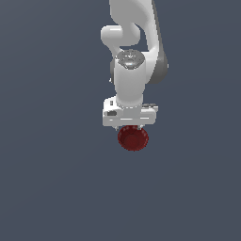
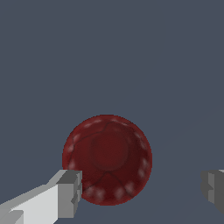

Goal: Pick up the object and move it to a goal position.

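Directly beneath the tool in the exterior view sits the bowl, a small, glossy, dark red round item. Its upper edge is partly covered by the white tool body, so the fingers themselves are barely visible from this camera. The white arm descends from the top of the picture, and the tool points straight down at the flat grey-blue surface. The bowl is roughly as wide as the middle section of the tool body. From this view it cannot be determined whether the bowl rests on the surface or is raised off it, and no contact between the tool and the bowl can be confirmed.

Seen from the wrist view, the tool is released: its two fingers are spread wide, with one finger on one side and the other finger far off on the opposite side. The bowl lies between the fingers but not centred; it is close against the first finger, whose grey tip overlaps the rim of the bowl in the picture, and well apart from the second finger. Whether the first fingertip actually touches the rim cannot be determined. The bowl opens upward toward the camera, showing a round darker base, a thin rim and a ring of small bright highlights along the inner wall. The surface around the bowl is uniform grey-blue.
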Robot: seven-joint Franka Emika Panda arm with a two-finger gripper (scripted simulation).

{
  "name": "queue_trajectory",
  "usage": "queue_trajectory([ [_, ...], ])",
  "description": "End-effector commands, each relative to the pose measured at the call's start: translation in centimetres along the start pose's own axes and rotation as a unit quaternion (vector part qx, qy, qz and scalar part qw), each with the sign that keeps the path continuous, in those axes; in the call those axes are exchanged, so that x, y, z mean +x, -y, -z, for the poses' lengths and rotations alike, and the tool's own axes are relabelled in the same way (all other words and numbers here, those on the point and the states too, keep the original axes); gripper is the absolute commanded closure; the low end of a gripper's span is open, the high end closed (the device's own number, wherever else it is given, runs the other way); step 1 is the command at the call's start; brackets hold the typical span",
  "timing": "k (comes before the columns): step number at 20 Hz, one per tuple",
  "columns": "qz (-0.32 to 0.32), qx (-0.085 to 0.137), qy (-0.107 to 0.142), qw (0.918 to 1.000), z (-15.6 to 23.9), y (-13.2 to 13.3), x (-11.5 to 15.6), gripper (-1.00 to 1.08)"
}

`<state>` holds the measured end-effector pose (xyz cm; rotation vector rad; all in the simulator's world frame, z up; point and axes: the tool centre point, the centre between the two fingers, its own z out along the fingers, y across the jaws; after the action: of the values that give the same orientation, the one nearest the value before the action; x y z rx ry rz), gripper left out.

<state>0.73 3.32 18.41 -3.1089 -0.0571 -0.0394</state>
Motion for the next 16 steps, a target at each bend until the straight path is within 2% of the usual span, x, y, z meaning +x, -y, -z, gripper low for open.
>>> queue_trajectory([
  [1,0.0,0.0,0.0,1.0,0.0,0.0,0.0,-0.2],
  [7,-0.017,0.003,0.008,0.9998,-0.7,-1.3,-0.4,-0.2],
  [16,-0.012,0.008,0.009,0.9999,-1.1,-1.4,-0.5,-0.2],
])
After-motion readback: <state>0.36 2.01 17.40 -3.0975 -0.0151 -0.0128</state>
